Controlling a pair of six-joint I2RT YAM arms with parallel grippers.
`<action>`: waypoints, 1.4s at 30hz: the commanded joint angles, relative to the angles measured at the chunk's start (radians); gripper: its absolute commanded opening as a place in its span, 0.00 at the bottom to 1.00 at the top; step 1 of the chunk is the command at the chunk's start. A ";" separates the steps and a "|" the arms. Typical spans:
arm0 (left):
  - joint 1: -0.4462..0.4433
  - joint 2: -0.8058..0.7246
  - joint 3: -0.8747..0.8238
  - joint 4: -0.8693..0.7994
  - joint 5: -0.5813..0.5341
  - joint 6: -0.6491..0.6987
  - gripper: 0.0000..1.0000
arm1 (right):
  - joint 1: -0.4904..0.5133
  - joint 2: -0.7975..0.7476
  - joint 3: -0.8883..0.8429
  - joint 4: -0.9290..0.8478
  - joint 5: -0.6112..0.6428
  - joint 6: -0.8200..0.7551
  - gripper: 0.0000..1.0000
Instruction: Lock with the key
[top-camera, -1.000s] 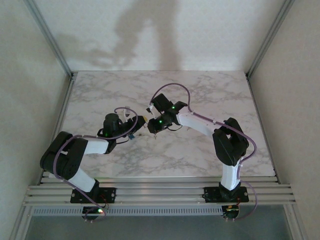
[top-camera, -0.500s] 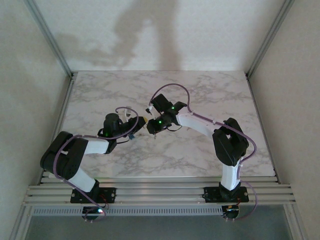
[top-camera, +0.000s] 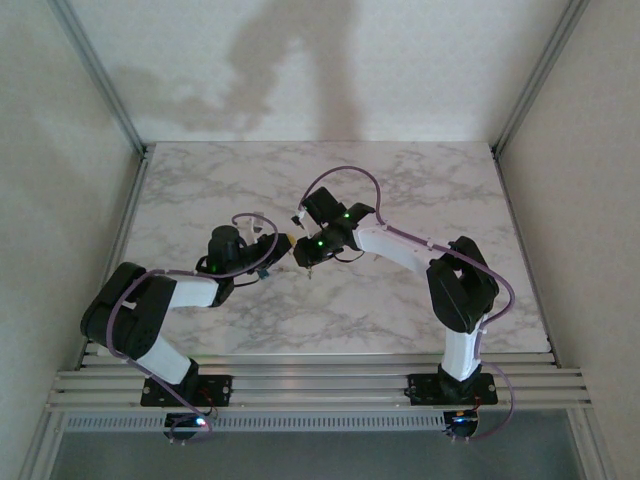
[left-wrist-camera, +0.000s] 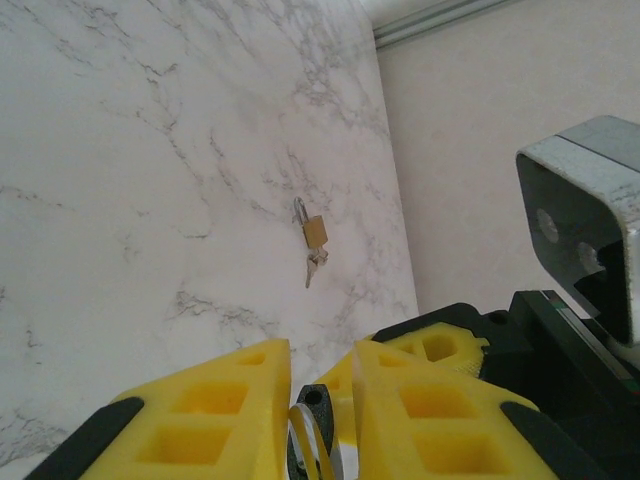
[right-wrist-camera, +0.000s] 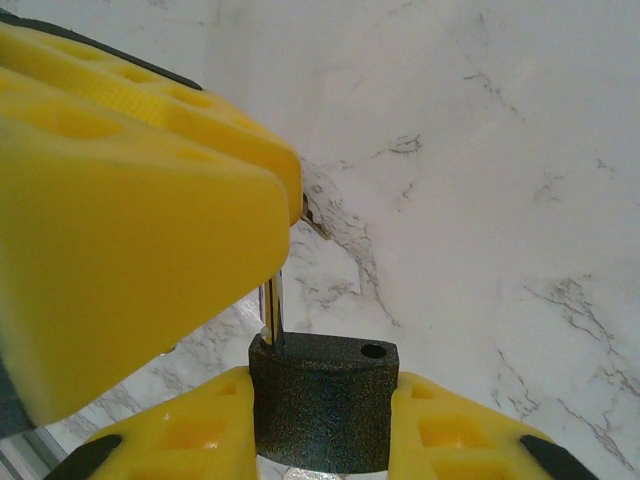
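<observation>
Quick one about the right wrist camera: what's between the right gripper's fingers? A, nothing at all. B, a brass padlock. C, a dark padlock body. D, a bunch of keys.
C: the dark padlock body sits clamped between the right gripper's yellow fingers, its shackle rising above.

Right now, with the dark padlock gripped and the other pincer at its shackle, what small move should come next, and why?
Probably close the left pincer fully on the shackle. The right pincer clamps the padlock body, so the lock looks steady. The shackle's free hole is empty, so it seems unlatched. The left fingers flank the shackle with a narrow gap.
</observation>
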 joint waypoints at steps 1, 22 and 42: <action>-0.016 -0.011 0.034 -0.003 0.027 0.026 0.22 | 0.011 -0.046 -0.006 0.014 0.000 0.009 0.20; -0.024 -0.012 0.060 -0.074 0.009 0.062 0.16 | 0.021 -0.048 -0.014 0.002 0.007 -0.002 0.20; -0.025 -0.035 0.066 -0.130 -0.024 0.090 0.18 | 0.034 -0.027 -0.005 -0.033 0.029 -0.023 0.20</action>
